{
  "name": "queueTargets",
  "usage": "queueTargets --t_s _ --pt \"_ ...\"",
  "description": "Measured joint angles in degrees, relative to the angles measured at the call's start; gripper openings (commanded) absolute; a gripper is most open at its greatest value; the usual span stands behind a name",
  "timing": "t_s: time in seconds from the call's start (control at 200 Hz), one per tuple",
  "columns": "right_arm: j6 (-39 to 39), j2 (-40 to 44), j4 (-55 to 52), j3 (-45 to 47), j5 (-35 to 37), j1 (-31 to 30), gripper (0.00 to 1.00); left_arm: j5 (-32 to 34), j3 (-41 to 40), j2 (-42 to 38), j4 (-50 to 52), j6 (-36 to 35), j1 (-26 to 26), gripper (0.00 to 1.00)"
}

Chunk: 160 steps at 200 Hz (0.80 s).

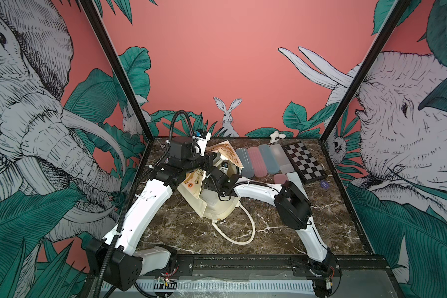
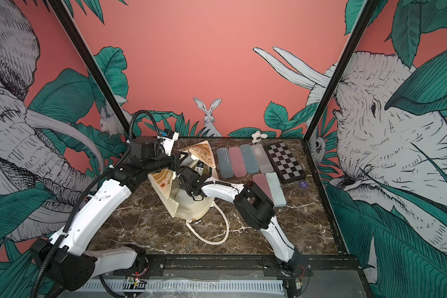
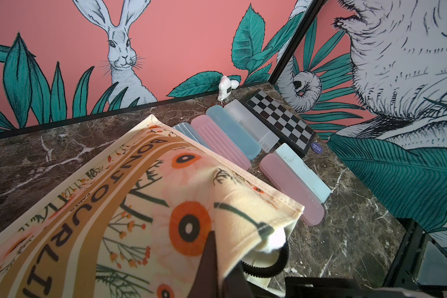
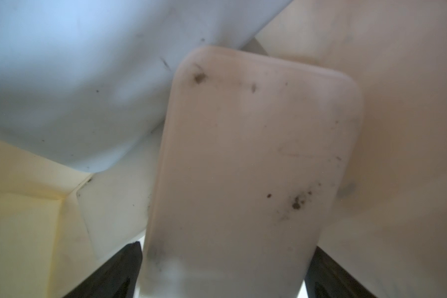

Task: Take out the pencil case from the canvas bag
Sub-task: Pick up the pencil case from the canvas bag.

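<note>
Both busy — my left gripper clamps the canvas bag by its edge. My right gripper straddles the pencil case inside, jaws wide.

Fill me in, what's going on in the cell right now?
The left gripper is shut on the printed rim of the canvas bag, lifting it so the mouth gapes. The right gripper is inside the bag, open, its fingers either side of a frosted pencil case that is not yet out. Six other cases lie on the table beside a chessboard.
</note>
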<state>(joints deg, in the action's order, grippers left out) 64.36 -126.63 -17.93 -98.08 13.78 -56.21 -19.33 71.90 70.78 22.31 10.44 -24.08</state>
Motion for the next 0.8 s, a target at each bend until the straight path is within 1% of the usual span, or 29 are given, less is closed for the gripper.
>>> queueTargets --t_s 0.195,0.35,0.495,0.625,0.8 --pt "0.17 -0.46 0.79 -0.33 -0.66 0.09 0.98 -0.07 0.00 0.00 0.02 0.00 0.00 0.00" --pt "0.09 -2.73 -3.76 -5.07 0.42 0.11 0.98 0.44 -0.04 0.00 0.04 0.00 0.07 0.00" --pt "-0.24 -3.72 -6.58 -7.19 0.81 0.17 0.98 1.09 -0.07 0.00 0.02 -0.02 0.11 0.00" --pt "-0.96 -3.45 -6.93 -6.56 1.29 0.22 0.98 1.53 -0.07 -0.04 0.04 -0.13 0.04 0.00" --pt "-2.99 -0.46 -7.56 -2.16 3.08 0.15 0.98 3.37 -0.07 -0.57 0.11 -0.61 -0.35 0.00"
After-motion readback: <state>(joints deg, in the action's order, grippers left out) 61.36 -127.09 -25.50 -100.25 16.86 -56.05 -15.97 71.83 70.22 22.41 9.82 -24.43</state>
